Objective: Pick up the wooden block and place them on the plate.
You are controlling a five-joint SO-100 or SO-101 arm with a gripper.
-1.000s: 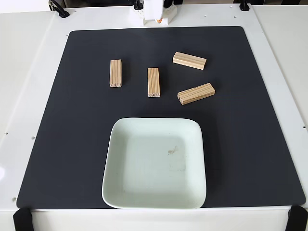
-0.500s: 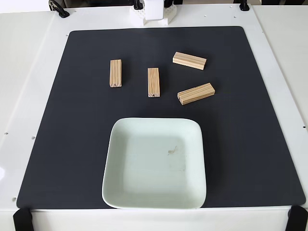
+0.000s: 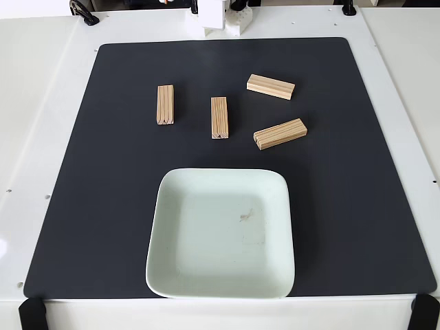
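Observation:
Several small pine blocks lie on the black mat in the fixed view. One upright block (image 3: 165, 104) lies at the left and another (image 3: 219, 117) near the middle. A slanted block (image 3: 271, 86) is at the upper right, and a further block (image 3: 280, 133) lies below it. The pale mint-green plate (image 3: 165, 275) sits at the front centre with a small dark smudge inside and nothing on it. The arm's white base (image 3: 213, 20) stands at the top edge, far from the blocks.
The black mat (image 3: 357, 206) covers most of the white table (image 3: 41, 103). Black clamps sit at the front corners (image 3: 31, 313) and black cable fittings at the back edge (image 3: 86, 14). Bare mat lies on both sides of the plate.
The white arm part at the top edge has shifted a little to the left. Blocks and plate have not moved.

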